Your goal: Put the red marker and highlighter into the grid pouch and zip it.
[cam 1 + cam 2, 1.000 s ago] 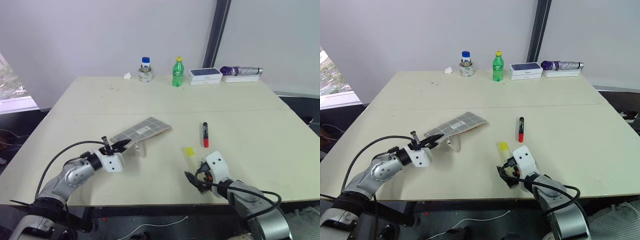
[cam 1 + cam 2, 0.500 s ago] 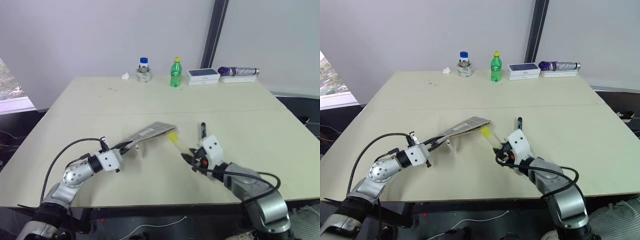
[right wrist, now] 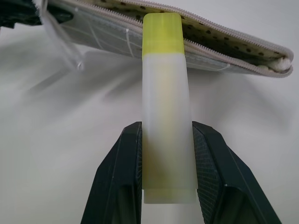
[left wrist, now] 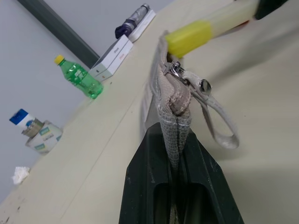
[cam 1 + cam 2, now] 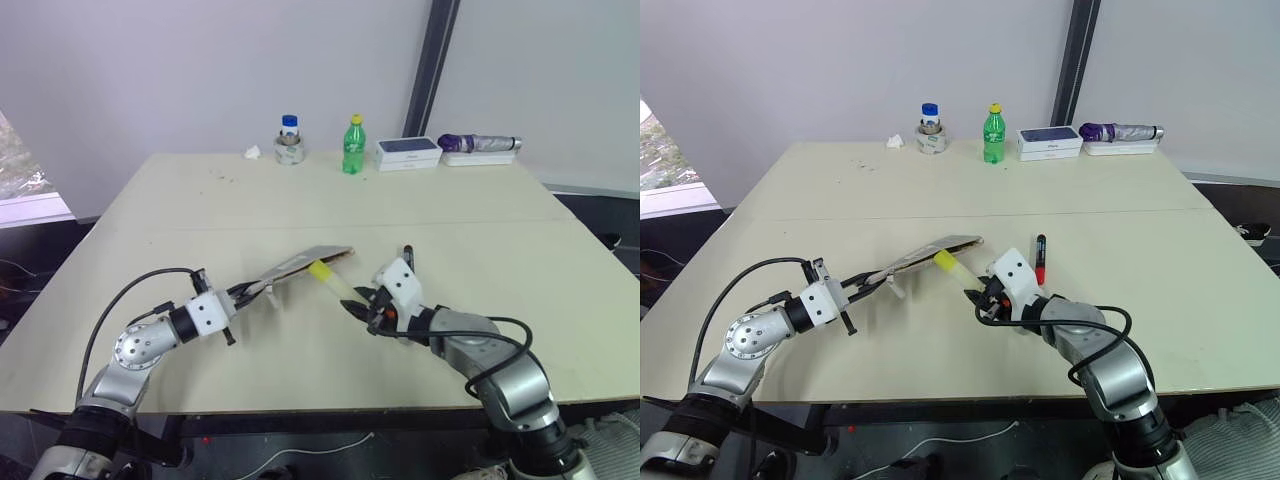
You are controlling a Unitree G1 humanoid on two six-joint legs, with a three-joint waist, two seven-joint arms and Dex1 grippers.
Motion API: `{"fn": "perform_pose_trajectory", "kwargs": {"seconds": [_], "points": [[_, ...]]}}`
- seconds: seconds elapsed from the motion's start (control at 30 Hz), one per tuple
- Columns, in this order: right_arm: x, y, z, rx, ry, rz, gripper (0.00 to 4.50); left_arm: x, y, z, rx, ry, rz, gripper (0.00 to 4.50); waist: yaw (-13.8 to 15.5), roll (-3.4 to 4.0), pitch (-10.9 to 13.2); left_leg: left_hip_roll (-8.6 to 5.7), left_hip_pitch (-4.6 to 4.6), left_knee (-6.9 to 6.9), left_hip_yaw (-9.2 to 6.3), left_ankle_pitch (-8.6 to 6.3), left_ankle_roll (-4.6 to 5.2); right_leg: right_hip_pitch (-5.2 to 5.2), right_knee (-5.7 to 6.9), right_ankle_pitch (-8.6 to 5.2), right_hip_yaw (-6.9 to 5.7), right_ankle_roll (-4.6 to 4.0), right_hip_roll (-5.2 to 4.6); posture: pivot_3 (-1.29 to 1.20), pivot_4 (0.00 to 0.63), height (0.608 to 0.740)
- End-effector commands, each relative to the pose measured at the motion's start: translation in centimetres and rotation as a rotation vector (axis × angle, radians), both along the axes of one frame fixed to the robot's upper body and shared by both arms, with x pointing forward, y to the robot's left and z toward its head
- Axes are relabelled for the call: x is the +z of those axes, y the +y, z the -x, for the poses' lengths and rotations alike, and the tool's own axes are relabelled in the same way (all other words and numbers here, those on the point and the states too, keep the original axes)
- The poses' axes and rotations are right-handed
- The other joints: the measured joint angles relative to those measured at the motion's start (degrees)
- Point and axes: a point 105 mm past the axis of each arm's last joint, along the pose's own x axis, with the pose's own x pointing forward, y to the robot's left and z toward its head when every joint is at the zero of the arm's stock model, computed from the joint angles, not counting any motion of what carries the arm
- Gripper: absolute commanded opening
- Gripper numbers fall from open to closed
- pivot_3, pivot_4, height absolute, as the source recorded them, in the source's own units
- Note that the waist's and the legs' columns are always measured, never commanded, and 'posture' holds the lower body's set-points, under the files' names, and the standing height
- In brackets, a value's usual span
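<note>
Right end effector [image 5: 981,303] clamps the light, stiff, likely slick highlighter [image 3: 166,107] low on its barrel, cap at the limp pouch [image 5: 300,264] mouth, whose corner the left end effector [image 5: 243,293] pinches.

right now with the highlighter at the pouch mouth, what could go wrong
1. The highlighter cap sits at the edge of the pouch opening, which gapes only narrowly; it may catch on the zipper lip instead of sliding in.
2. The left end effector pinches just one end of the pouch, so a push from the right end effector could fold or swing the limp fabric away.
3. The red marker lies on the table beside the right arm, which might knock it.
</note>
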Motion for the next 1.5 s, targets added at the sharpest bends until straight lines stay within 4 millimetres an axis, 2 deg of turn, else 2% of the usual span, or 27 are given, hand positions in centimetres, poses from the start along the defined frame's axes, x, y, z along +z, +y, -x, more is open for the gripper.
{"fn": "perform_pose_trajectory", "kwargs": {"seconds": [0.03, 0.17, 0.4, 0.5, 0.7, 0.9, 1.0, 1.13, 1.23, 1.33, 1.43, 1.5], "points": [[0.5, -0.1, -0.5, 0.018, -0.055, 0.044, 0.91, 1.3, 0.1, 0.1, 0.001, -0.046, 0.007, 0.00, 0.05, 0.00, 0.00, -0.01, 0.00, 0.00, 0.00, 0.00, 0.00, -0.01, 0.00, 0.00, 0.00, 0.00, 0.00, 0.00, 0.150, 0.740], [0.6, -0.1, -0.7, 0.056, -0.078, 0.092, 0.91, 1.3, 0.0, 0.2, -0.005, -0.064, -0.027, 0.00, -0.05, 0.00, 0.00, 0.00, 0.00, 0.00, 0.02, 0.00, 0.00, 0.00, 0.00, 0.00, 0.01, 0.00, 0.00, 0.00, 0.150, 0.740], [0.9, -2.1, -1.5, 0.008, -0.084, 0.124, 0.91, 1.2, 0.5, 0.1, 0.015, -0.065, -0.025, 0.00, 0.15, 0.00, 0.00, 0.00, 0.00, -0.01, 0.02, 0.00, 0.00, 0.00, 0.00, 0.00, 0.02, 0.00, 0.00, 0.00, 0.150, 0.740], [1.0, -1.9, -1.6, 0.019, -0.083, 0.135, 0.91, 1.1, 0.3, 0.2, -0.001, -0.070, -0.043, 0.00, 0.04, 0.00, 0.00, 0.00, 0.00, 0.00, 0.03, 0.00, 0.00, 0.00, -0.01, 0.00, 0.02, 0.00, 0.00, 0.00, 0.150, 0.740], [1.2, -0.5, -2.2, 0.047, -0.090, 0.158, 0.91, 0.4, -0.5, 0.6, -0.055, -0.070, -0.096, 0.00, -0.11, 0.00, 0.01, 0.01, 0.00, -0.04, 0.05, 0.00, 0.00, -0.03, -0.01, 0.00, 0.04, 0.00, 0.00, 0.00, 0.150, 0.740], [0.5, 1.2, -2.5, 0.157, -0.181, 0.334, 0.91, 0.7, -1.1, 0.7, -0.098, -0.087, -0.117, 0.00, -0.04, 0.00, 0.01, 0.01, -0.01, -0.03, 0.07, 0.00, 0.01, -0.03, -0.02, 0.00, 0.05, 0.00, 0.00, 0.00, 0.150, 0.740], [1.1, 2.5, -2.7, 0.227, -0.285, 0.402, 0.91, 1.1, -1.4, 0.7, -0.115, -0.097, -0.113, 0.00, -0.08, 0.00, 0.01, 0.01, -0.01, -0.03, 0.08, 0.00, 0.00, -0.03, -0.02, 0.00, 0.05, 0.00, 0.00, 0.00, 0.150, 0.740], [1.4, 3.8, -1.9, 0.392, -0.422, 0.530, 0.91, 1.2, -1.4, 0.7, -0.132, -0.100, -0.129, 0.00, -0.12, 0.00, 0.01, 0.01, -0.01, -0.04, 0.08, 0.00, 0.01, -0.05, -0.04, 0.00, 0.05, 0.00, 0.00, 0.00, 0.150, 0.740], [2.1, 5.0, -2.1, 0.436, -0.482, 0.512, 0.91, 1.0, -1.4, 0.8, -0.148, -0.084, -0.128, 0.00, -0.16, 0.00, 0.01, 0.01, -0.01, -0.04, 0.09, -0.01, 0.02, -0.03, -0.05, 0.00, 0.05, 0.00, 0.00, 0.00, 0.150, 0.740], [1.7, 6.4, -1.6, 0.548, -0.555, 0.560, 0.91, 0.6, -1.6, 1.1, -0.171, -0.064, -0.115, 0.00, -0.18, 0.00, 0.01, 0.02, 0.00, -0.04, 0.10, -0.01, 0.01, -0.04, -0.05, 0.00, 0.05, 0.00, 0.01, 0.00, 0.150, 0.740], [1.1, 8.1, -1.8, 0.615, -0.635, 0.593, 0.91, 1.0, -1.9, 1.2, -0.184, -0.077, -0.098, 0.00, -0.22, 0.00, 0.01, 0.02, 0.00, -0.04, 0.10, -0.01, 0.01, -0.04, -0.05, 0.00, 0.05, 0.00, 0.01, 0.00, 0.150, 0.740], [0.8, 8.4, -1.8, 0.632, -0.659, 0.589, 0.91, 1.2, -1.8, 1.1, -0.179, -0.078, -0.095, 0.00, -0.23, 0.00, 0.01, 0.03, 0.00, -0.04, 0.10, -0.01, 0.01, -0.04, -0.05, 0.00, 0.05, 0.00, 0.03, 0.00, 0.150, 0.740]]}}
